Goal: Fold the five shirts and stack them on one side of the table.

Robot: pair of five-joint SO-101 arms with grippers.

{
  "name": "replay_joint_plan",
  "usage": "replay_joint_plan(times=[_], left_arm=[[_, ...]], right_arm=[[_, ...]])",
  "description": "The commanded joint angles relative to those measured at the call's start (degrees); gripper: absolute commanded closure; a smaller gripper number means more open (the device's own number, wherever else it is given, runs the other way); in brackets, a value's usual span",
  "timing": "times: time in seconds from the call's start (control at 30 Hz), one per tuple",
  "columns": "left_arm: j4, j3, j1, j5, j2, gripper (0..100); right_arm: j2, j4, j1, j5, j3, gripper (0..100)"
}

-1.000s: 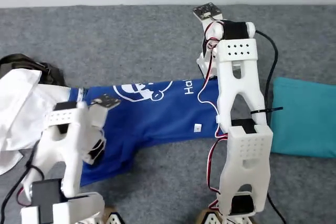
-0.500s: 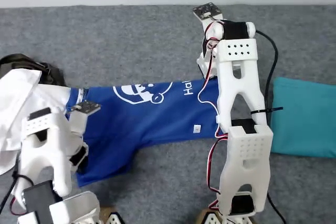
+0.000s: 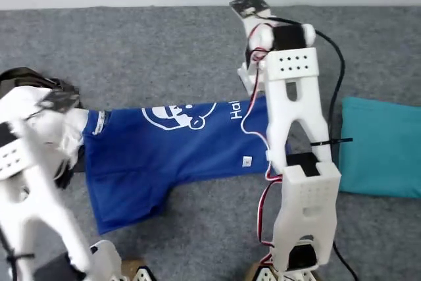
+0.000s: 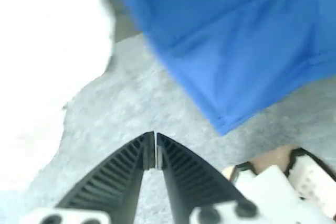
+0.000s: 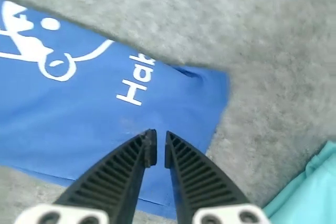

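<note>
The blue shirt point(image 3: 164, 156) is left partly folded mid-table as the left gripper point(image 4: 156, 148), closed empty like the right gripper point(image 5: 157, 148), is drawn back toward the table's left edge.

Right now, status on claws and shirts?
Left claw shut, empty, over table beside blue shirt. Right claw shut, empty, over it. Teal shirt lies apart.

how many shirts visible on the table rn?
4: blue shirt mid-table, teal shirt at right edge, white shirt at left, dark garment tucked behind it. A fifth may be hidden.
</note>
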Motion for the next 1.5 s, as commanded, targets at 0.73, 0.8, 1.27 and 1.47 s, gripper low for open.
replay_joint_plan(times=[0.73,0.8,1.27,1.47], left_arm=[[-6.07,-2.15,-38.24,-10.02,-3.16,98],[-5.98,-2.15,-39.38,-10.02,-3.16,98],[-5.98,-2.15,-47.91,-16.18,-3.25,98],[-5.80,-2.15,-48.79,-16.62,-3.25,98]], right_arm=[[-1.19,-0.04,-56.84,-0.26,16.35,71.9],[1.36,-0.84,-58.59,-0.26,16.26,71.9],[15.78,-9.63,-57.98,2.02,16.09,72.1],[17.80,-11.03,-56.48,1.93,16.09,78.0]])
